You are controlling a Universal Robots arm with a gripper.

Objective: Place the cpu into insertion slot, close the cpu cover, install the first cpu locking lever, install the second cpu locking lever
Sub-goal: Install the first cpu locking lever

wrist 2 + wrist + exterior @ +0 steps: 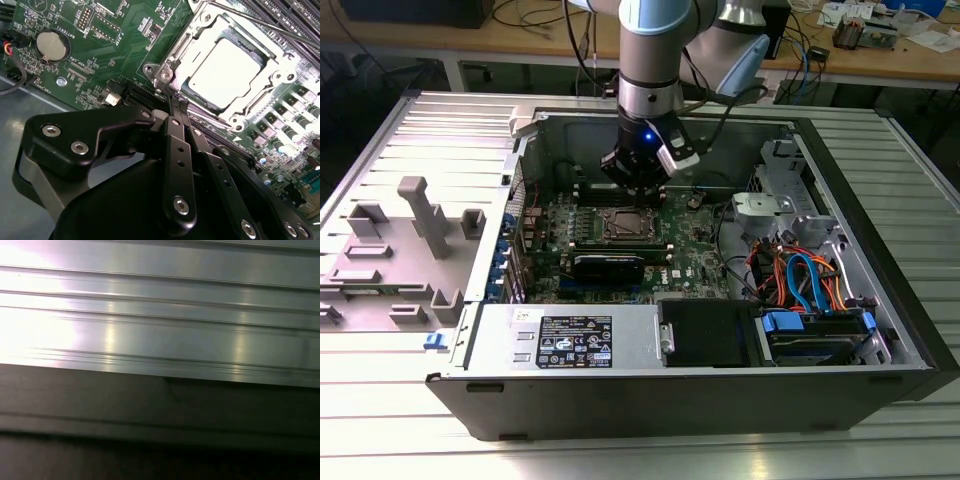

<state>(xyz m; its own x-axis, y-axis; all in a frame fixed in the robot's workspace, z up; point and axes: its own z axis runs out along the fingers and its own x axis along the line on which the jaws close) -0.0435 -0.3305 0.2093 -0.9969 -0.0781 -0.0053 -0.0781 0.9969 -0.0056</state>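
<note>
The cpu (225,72), a flat silver-grey square, lies seated in the insertion slot (625,224) on the green motherboard. The silvery cpu cover (202,35) is folded down around it, framing the chip. A thin metal locking lever (260,24) runs along the cover's far side. In the second wrist view my gripper (177,105) is shut, its black fingers (172,150) pressed together, with the tips at the cover's corner beside a screw (165,75). I cannot tell whether anything thin sits between them. In the exterior view the gripper (637,195) hangs just behind the socket.
Inside the open case are long memory slots (300,15), a coin cell (51,46), a black graphics card (608,266), the power supply (570,340) and a drive bay with orange and blue cables (810,285). Grey plastic fixtures (420,215) stand at the exterior view's left.
</note>
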